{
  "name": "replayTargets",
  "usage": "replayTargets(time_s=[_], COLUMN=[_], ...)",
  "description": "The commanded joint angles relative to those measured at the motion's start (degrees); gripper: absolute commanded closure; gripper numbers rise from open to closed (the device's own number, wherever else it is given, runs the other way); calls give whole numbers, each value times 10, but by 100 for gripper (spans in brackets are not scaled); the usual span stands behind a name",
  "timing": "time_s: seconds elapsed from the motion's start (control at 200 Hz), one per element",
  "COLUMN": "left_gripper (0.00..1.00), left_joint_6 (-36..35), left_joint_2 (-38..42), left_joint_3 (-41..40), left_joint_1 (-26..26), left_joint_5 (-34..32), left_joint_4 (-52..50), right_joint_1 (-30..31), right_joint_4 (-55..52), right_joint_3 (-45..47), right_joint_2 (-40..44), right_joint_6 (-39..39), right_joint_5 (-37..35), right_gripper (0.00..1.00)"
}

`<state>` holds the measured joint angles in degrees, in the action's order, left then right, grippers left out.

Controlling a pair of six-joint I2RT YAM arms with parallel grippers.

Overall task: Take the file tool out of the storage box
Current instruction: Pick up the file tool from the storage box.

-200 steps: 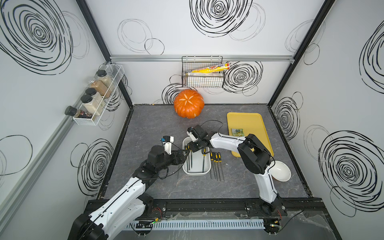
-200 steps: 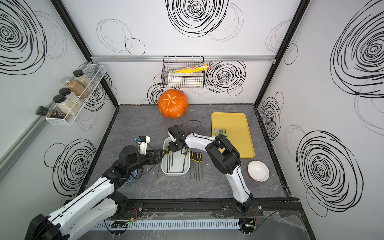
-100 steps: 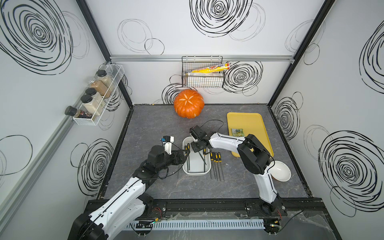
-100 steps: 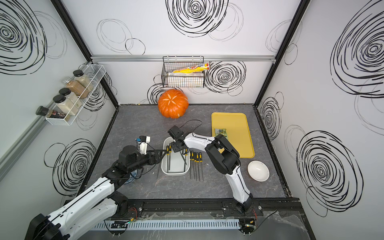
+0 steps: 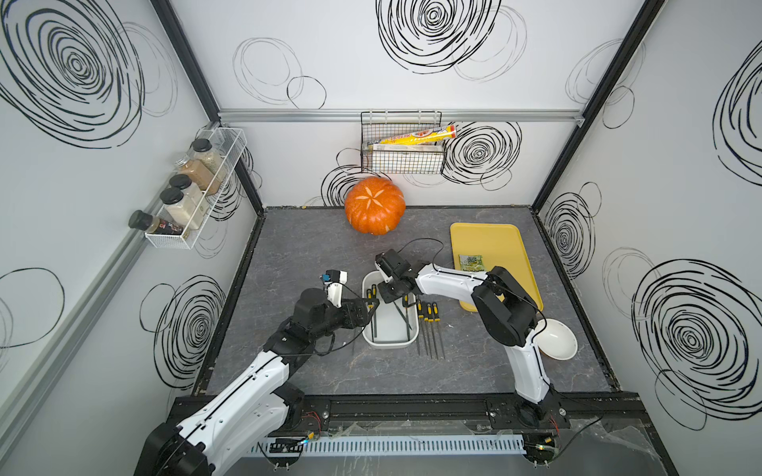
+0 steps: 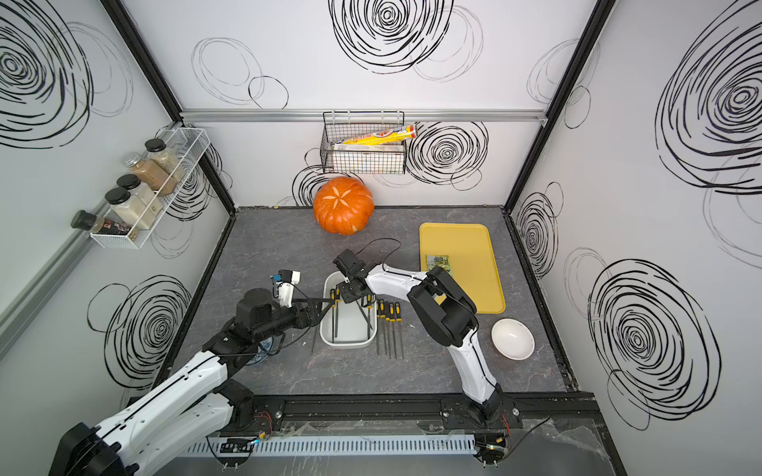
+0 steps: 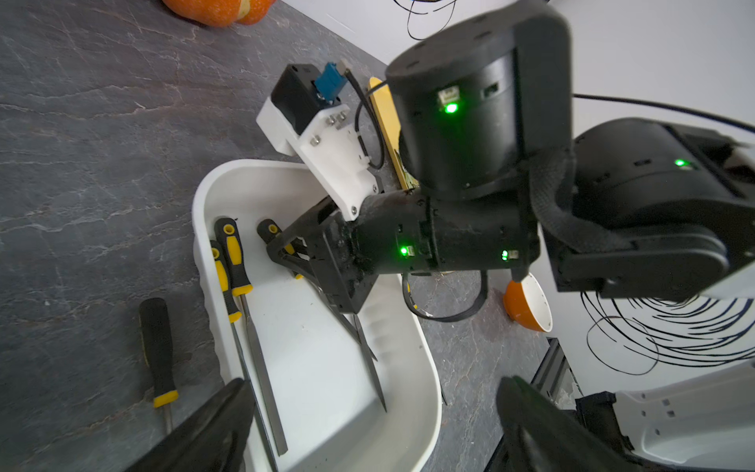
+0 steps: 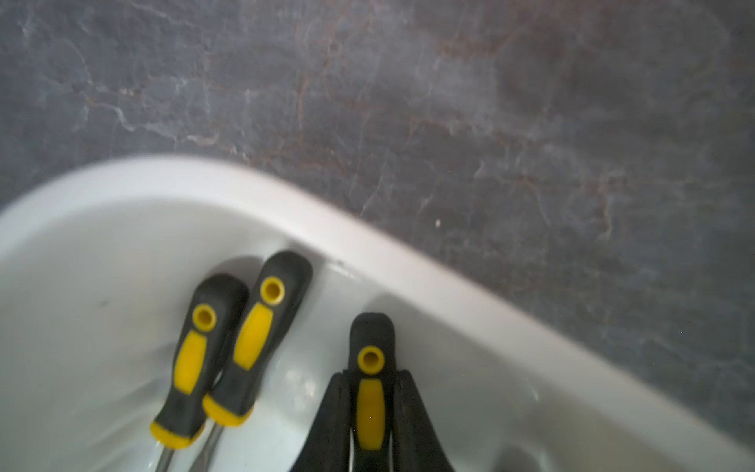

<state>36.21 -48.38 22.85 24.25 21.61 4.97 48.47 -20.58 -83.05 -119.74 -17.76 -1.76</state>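
The white storage box [image 5: 389, 344] [image 6: 348, 343] sits mid-table and holds several file tools with black-and-yellow handles. My right gripper [image 8: 371, 378] [image 5: 391, 290] reaches into the box's far end, shut on the handle of one file tool [image 8: 371, 339] [image 7: 267, 229]. That file's blade slants down inside the box. Two more files [image 8: 228, 347] [image 7: 233, 261] lie side by side along the box's left wall. My left gripper [image 7: 374, 384] [image 5: 365, 309] is open at the box's left rim, holding nothing.
One file [image 7: 157, 347] lies on the table left of the box and several files [image 5: 429, 325] lie to its right. A pumpkin [image 5: 374, 210] stands at the back, with a yellow tray [image 5: 495, 230] and a white bowl [image 5: 556, 340] on the right.
My right gripper has closed its fingers onto a file handle at the box's far end. The left gripper has opened wider and its arm has barely moved.
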Motion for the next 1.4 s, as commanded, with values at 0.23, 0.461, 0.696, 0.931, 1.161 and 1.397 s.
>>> replayTargets(time_s=[0.23, 0.461, 0.696, 0.931, 1.161, 1.397], left_gripper=[9, 15, 17, 30, 48, 65], left_joint_6=[6, 1, -24, -24, -18, -18], left_joint_2=[1, -19, -71, -105, -120, -128], left_joint_3=[-25, -25, 0, 10, 10, 10], left_joint_1=[-1, 51, 124, 137, 140, 140], left_joint_5=[115, 116, 57, 51, 54, 53], left_joint_4=[121, 154, 149, 152, 165, 171], right_joint_1=[-6, -36, -55, -59, -59, -42], right_joint_4=[152, 321, 488, 626, 653, 658], right_joint_3=[121, 222, 302, 363, 391, 419], right_joint_2=[191, 273, 321, 340, 354, 370], right_joint_6=[19, -66, -169, -253, -255, -234], right_joint_5=[122, 259, 346, 370, 363, 310], right_gripper=[97, 97, 100, 100, 100, 100])
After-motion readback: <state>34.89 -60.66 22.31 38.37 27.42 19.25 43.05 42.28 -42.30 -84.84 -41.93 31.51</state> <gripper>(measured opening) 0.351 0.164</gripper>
